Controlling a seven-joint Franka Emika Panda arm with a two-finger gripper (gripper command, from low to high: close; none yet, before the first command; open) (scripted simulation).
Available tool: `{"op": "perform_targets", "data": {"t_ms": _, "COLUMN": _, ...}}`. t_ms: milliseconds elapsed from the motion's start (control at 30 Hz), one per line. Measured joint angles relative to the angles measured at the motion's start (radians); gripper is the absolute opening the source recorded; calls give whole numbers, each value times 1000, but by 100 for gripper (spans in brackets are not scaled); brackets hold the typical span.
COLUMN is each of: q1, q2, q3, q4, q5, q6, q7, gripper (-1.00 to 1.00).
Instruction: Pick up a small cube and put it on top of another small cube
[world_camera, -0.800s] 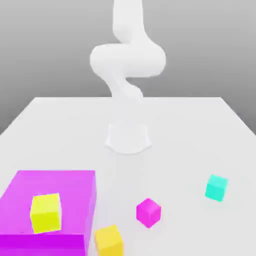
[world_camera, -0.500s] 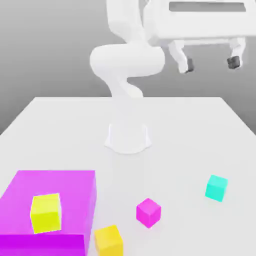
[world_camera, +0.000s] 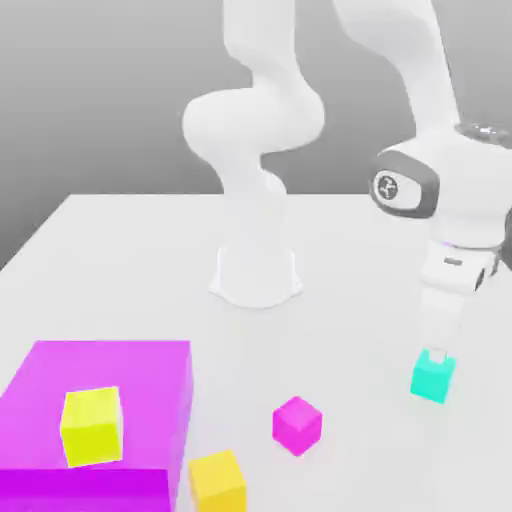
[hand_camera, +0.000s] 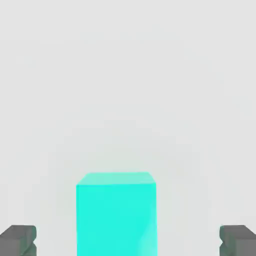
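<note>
Counting what is sitting on the white table (world_camera: 130, 250): five blocks in all. Four of them are showing as small cubes: one teal cube (world_camera: 432, 377), one magenta cube (world_camera: 297, 425), one orange-yellow cube (world_camera: 218, 482), and one yellow-green cube (world_camera: 92, 425). One large magenta block (world_camera: 150, 375) is carrying the yellow-green cube on its top. One white robot arm (world_camera: 255, 130) is standing at the table, with one gripper (world_camera: 437, 352) showing two dark fingertips (hand_camera: 18, 240).

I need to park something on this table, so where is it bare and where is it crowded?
Bare: the table between the arm's base and the magenta block, and between the magenta cube and teal cube. Crowded: near corner at the exterior view's left, with the yellow cube and orange-yellow cube.
</note>
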Motion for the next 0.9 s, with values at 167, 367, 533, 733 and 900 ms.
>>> {"op": "perform_targets", "data": {"t_ms": 167, "q1": 76, "q2": 134, "q3": -91, "q4": 24, "q5": -65, "q6": 108, "q7": 50, "gripper": -100}}
{"op": "perform_targets", "data": {"t_ms": 367, "q1": 78, "q2": 136, "q3": -93, "q4": 25, "q5": -71, "q6": 109, "q7": 55, "gripper": -100}}
{"op": "perform_targets", "data": {"t_ms": 533, "q1": 26, "q2": -22, "q3": -17, "q4": -7, "q5": 32, "q6": -17, "q7": -24, "gripper": -100}}
{"op": "perform_targets", "data": {"t_ms": 733, "q1": -120, "q2": -81, "q3": -82, "q4": 55, "q5": 109, "q6": -140, "q7": -229, "gripper": -100}}
{"op": "perform_targets", "data": {"t_ms": 900, "q1": -284, "q2": -66, "q3": -176, "q4": 150, "q5": 133, "q6": -221, "q7": -435, "gripper": -100}}
